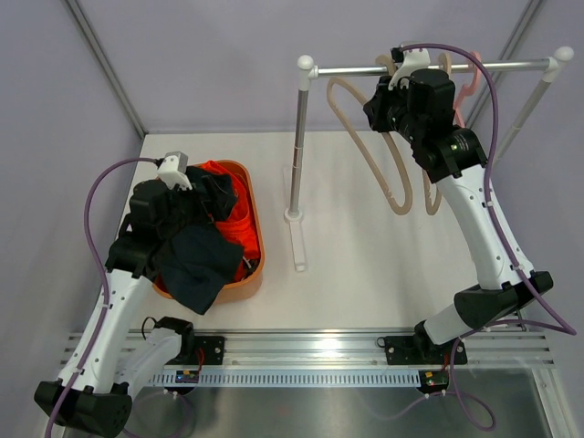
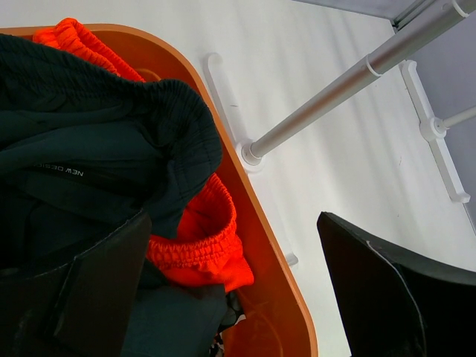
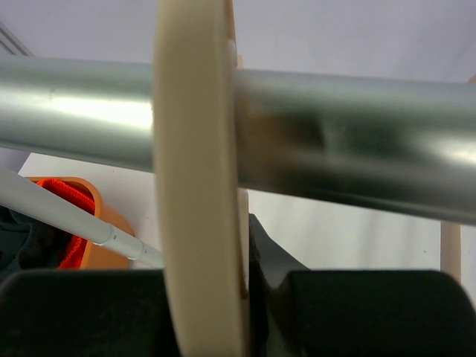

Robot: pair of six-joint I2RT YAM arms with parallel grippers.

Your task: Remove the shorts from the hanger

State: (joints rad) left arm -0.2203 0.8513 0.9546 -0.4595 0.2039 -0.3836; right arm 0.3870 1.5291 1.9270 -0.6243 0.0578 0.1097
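The dark navy shorts (image 1: 196,265) lie over the near rim of the orange basket (image 1: 260,246). The bright orange shorts (image 1: 242,205) lie inside it. My left gripper (image 1: 212,196) hovers over the basket, open. In the left wrist view, the left gripper (image 2: 234,223) has its jaws wide apart over the orange shorts (image 2: 197,253), with the navy shorts (image 2: 97,149) bunched against the left finger (image 2: 97,297). A scrap of the camouflage shorts (image 2: 227,336) shows beneath. My right gripper (image 1: 401,82) is at the rail (image 1: 438,67), shut on a bare beige hanger (image 3: 197,186).
The rack's upright post (image 1: 298,137) and flat foot (image 1: 297,242) stand just right of the basket. Bare beige hangers (image 1: 365,146) and a pink one (image 1: 472,78) hang from the rail. Purple walls enclose the white table (image 1: 365,274).
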